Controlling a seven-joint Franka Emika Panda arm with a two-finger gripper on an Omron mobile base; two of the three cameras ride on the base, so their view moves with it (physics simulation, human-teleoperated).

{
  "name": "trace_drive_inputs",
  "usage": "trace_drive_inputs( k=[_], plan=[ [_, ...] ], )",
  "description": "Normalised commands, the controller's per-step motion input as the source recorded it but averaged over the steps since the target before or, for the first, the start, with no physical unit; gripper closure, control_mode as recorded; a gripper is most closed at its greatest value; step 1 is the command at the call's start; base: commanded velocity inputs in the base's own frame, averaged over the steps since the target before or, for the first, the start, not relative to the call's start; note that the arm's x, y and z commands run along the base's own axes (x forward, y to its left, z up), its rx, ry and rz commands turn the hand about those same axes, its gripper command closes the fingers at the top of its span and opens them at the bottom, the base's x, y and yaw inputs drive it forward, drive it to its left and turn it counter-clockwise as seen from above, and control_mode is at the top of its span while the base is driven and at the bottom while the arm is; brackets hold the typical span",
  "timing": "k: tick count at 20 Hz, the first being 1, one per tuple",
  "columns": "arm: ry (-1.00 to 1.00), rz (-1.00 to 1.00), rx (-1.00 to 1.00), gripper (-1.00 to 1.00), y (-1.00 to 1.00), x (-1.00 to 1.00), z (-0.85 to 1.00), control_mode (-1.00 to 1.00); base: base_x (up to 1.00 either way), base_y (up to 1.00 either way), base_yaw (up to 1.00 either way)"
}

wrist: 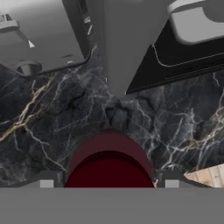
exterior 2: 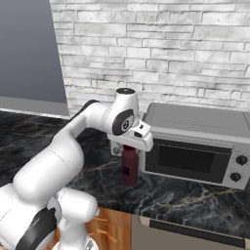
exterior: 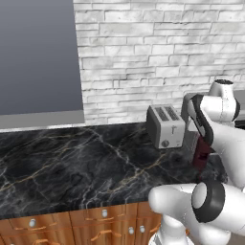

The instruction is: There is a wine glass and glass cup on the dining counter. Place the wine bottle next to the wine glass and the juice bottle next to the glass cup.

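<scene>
Juice bottle [exterior 2: 130, 166] upright between fingers [wrist: 46, 180]

light: even, soft, rendered | shadows: faint | glare: slight on brick wall [exterior: 162, 52] top | blur: mild, low resolution

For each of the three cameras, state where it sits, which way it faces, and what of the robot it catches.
Left base view: behind the arm's left, facing the brick wall over the counter; arm at right, toaster beyond.
Right base view: behind the arm's right; arm at left, pincer above the juice bottle, toaster oven beside.
Hand view: looks down onto the bottle's top.
All three share the bottle.
</scene>
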Motion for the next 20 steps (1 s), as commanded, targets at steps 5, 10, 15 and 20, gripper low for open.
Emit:
trace_drive_inputs(
  k=[5, 10, 15, 20],
  plan=[
    [-0.01, 0.0, -0.09, 1.0, 0.11, -0.32, 0.36, -1.0, 0.0, 0.0, 0.0],
    [0.01, 0.0, -0.03, 1.0, 0.01, -0.17, 0.14, -1.0, 0.0, 0.0, 0.0],
    [0.0, 0.0, 0.0, 1.0, 0.0, 0.0, 0.0, 1.0, 0.0, 0.0, 0.0],
    [0.0, 0.0, 0.0, 1.0, 0.0, 0.0, 0.0, 1.0, -0.2, 0.04, 0.01]
  ],
)
